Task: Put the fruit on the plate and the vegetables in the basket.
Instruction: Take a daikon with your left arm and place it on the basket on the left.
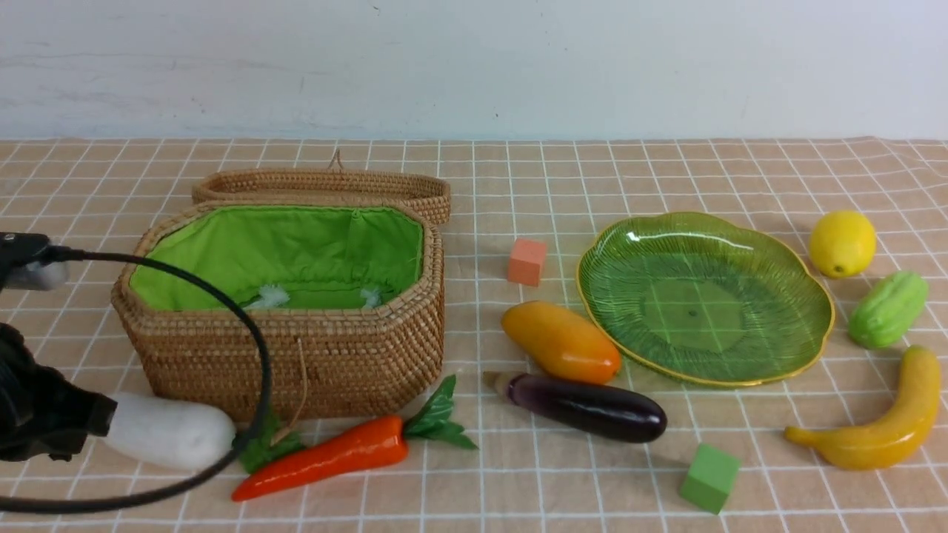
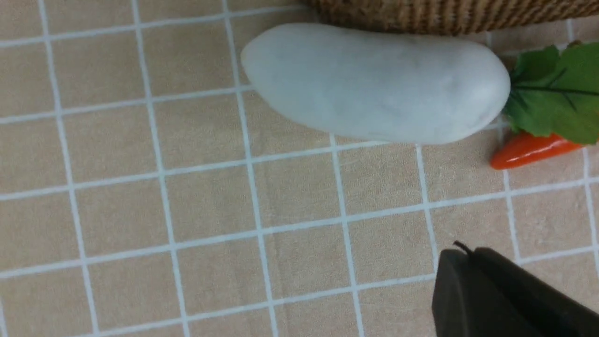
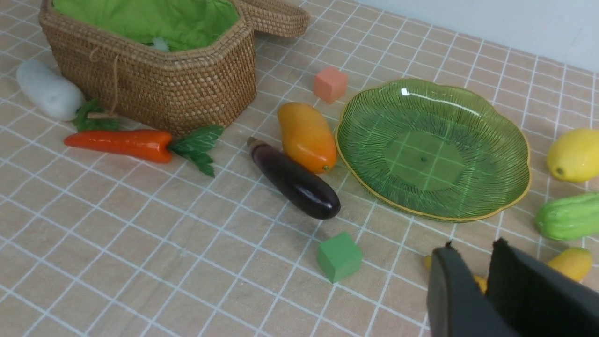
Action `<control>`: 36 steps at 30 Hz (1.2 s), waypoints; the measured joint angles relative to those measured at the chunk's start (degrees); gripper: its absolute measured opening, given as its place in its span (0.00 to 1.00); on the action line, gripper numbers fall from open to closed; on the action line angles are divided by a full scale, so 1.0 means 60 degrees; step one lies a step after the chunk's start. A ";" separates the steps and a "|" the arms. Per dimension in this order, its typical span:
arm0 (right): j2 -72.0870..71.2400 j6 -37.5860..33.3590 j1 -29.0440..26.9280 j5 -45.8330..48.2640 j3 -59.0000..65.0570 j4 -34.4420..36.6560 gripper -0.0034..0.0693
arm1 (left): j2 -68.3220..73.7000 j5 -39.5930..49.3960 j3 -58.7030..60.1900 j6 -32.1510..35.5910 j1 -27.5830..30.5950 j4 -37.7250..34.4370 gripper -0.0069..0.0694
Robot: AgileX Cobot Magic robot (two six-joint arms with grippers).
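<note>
The open wicker basket [image 1: 296, 355] stands at the left. The white radish [image 1: 170, 431] and carrot [image 1: 326, 455] lie before it, the eggplant [image 1: 589, 407] further right. The green plate [image 1: 696, 296] is bare, with the mango [image 1: 561, 341] at its left. The lemon [image 1: 842, 243], gourd [image 1: 887, 309] and banana [image 1: 881, 422] lie at its right. My left gripper [image 2: 463, 252] is shut and empty. My right gripper [image 3: 475, 248] is slightly open and empty, high up and short of the banana [image 3: 568, 263]. It is out of the front view.
An orange-pink cube [image 1: 526, 261] sits between basket and plate. A green cube [image 1: 709, 477] sits near the front, right of the eggplant. The left arm's black cable [image 1: 255, 348] loops in front of the basket. The basket lid [image 1: 326, 185] lies behind it.
</note>
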 joint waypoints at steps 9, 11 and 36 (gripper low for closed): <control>0.0000 0.0000 0.0000 -0.0083 0.0000 -0.0157 0.25 | 0.0376 0.0015 0.0000 0.7737 -0.0541 -0.0573 0.25; 0.0000 0.0000 0.0000 -0.0094 0.0000 -0.0157 0.25 | 0.0658 -0.0136 0.0000 0.8011 -0.0541 -0.0163 0.43; 0.0000 0.0027 0.0000 0.0072 0.0000 -0.0124 0.26 | 0.3290 -0.3995 0.0343 1.0024 -0.0541 0.1642 0.85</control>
